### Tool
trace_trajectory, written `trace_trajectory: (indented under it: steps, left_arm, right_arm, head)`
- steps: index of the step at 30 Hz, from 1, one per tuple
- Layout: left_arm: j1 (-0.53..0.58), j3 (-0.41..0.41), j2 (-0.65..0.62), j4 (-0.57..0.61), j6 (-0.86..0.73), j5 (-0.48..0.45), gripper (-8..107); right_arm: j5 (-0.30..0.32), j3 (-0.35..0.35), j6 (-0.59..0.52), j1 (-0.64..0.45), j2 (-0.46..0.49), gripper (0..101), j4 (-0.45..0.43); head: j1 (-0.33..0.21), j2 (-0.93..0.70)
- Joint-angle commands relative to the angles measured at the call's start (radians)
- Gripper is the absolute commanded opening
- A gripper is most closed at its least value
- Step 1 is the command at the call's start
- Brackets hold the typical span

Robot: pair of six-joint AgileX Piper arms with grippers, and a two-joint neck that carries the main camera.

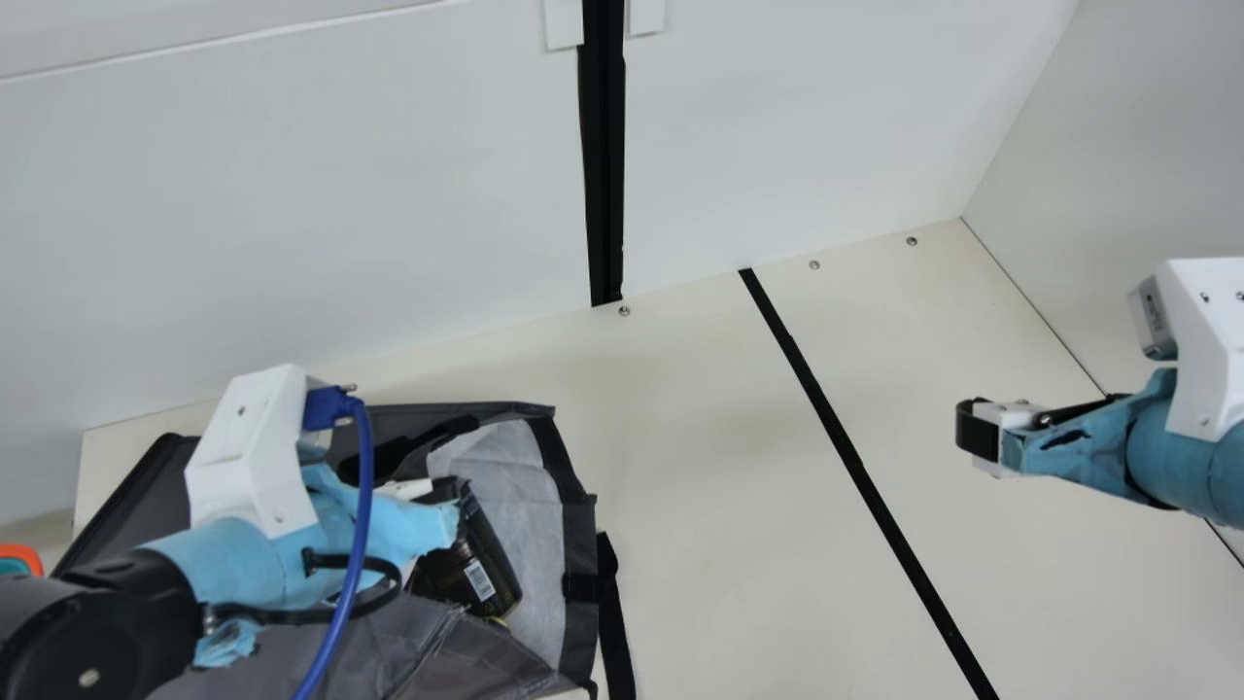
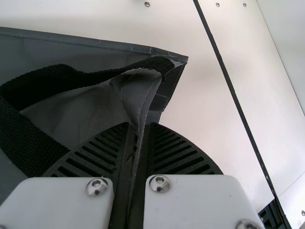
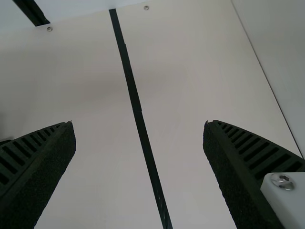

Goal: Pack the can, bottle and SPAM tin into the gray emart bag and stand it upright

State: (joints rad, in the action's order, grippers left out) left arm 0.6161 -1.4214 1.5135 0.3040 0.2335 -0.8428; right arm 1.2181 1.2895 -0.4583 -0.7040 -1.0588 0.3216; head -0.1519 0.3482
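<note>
My left pincer [image 1: 428, 520] grips the bag [image 1: 437, 651] by its edge; my right pincer [image 1: 975, 433] gapes above the desk [image 1: 719, 506].

In the main view, note that the left arm [image 1: 267, 564] covers part of the gray bag [image 1: 408, 637], which the bottom edge also crops. You can inspect only part of the dark container [image 1: 501, 569]; the arm and bag conceal the remainder. You cannot identify the orange-rimmed object [image 1: 35, 558], cut off by the left edge.
</note>
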Motion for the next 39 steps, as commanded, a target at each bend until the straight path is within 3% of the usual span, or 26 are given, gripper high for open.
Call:
trace_trajectory:
  steps: [1, 16, 39]
  left_arm:
    - [0.0, 0.0, 0.0, 0.0, 0.0, 0.0, -8]
    - [0.0, 0.0, 0.0, 0.0, 0.0, 0.0, -8]
    - [0.0, 0.0, 0.0, 0.0, 0.0, 0.0, -8]
  right_arm:
    - [0.002, -0.006, -0.034, -0.004, -0.009, 95, 0.02]
    - [0.002, -0.058, -0.232, -0.02, -0.112, 95, 0.116]
    - [-0.059, -0.213, -0.669, 0.058, -0.283, 95, 0.409]
  head:
    - [-0.023, 0.001]
    - [-0.023, 0.001]
    - [-0.023, 0.001]
